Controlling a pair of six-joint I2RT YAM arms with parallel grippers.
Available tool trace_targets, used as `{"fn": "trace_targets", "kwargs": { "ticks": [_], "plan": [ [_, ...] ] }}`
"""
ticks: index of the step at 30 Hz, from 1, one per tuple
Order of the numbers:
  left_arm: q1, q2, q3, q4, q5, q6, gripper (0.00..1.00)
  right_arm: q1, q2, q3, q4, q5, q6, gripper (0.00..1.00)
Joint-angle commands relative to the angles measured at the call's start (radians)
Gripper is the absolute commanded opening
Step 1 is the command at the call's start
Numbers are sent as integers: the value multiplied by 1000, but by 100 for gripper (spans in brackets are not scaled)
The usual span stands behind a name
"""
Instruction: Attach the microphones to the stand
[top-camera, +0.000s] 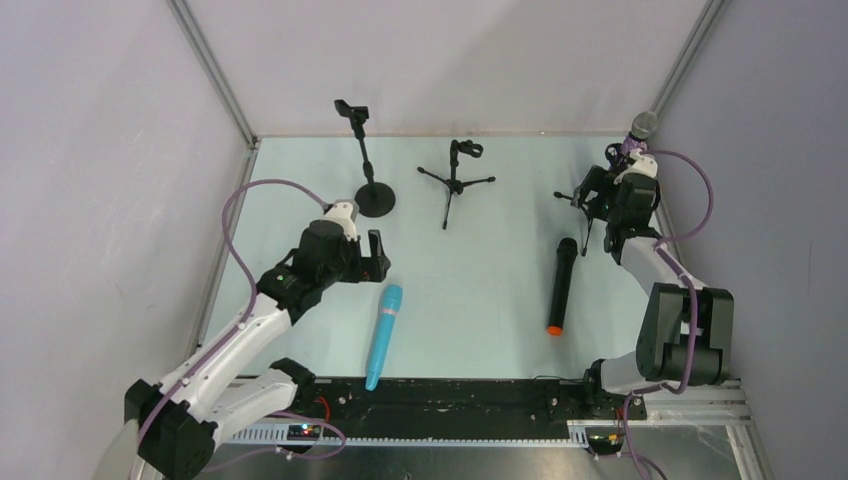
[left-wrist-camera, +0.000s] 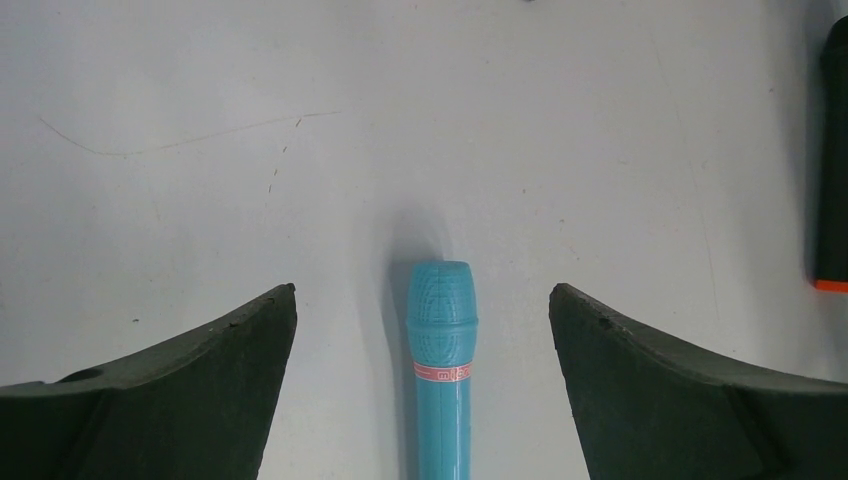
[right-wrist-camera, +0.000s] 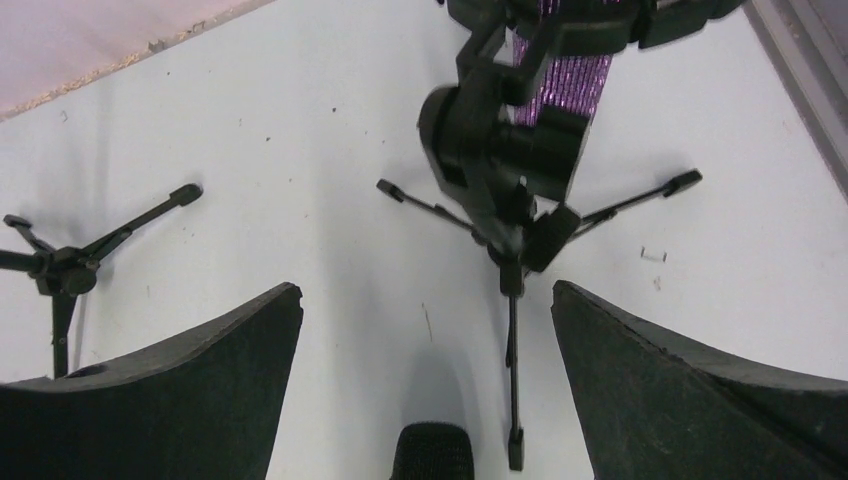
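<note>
The turquoise microphone (top-camera: 384, 335) lies on the table. In the left wrist view its head (left-wrist-camera: 440, 305) lies between my open, empty left gripper's (top-camera: 380, 258) (left-wrist-camera: 422, 290) fingers, which hover above it. The black microphone with an orange end (top-camera: 562, 285) lies right of centre; its head (right-wrist-camera: 432, 452) shows at the bottom of the right wrist view. The purple glittery microphone (top-camera: 640, 135) (right-wrist-camera: 565, 80) sits in the clip of a tripod stand (top-camera: 610, 185) (right-wrist-camera: 505, 150) at the far right. My right gripper (top-camera: 592, 205) (right-wrist-camera: 425, 290) is open and empty just in front of that stand.
An empty small tripod stand (top-camera: 455, 180) (right-wrist-camera: 60, 270) stands at the back centre. An empty round-base stand (top-camera: 373, 198) with a tall clip stands at the back left. Grey walls enclose the table on three sides.
</note>
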Motion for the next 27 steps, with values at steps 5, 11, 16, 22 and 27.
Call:
{"fn": "trace_targets", "kwargs": {
  "ticks": [5,11,16,22,27],
  "plan": [
    [-4,73,-16,13,9,-40,100,30,-128,-30,-138,68,91,99],
    [-4,25,-58,12,-14,-53,100,33,-202,-52,-255,90,132,99],
    [-3,-57,-100,13,-43,-64,100,55,-293,-104,-308,82,150,100],
    [-4,-130,-126,13,-73,-76,100,93,-438,-188,-358,68,195,99],
    [-4,-152,-91,14,-134,-70,100,181,-510,-231,-396,48,211,99]
  ]
}}
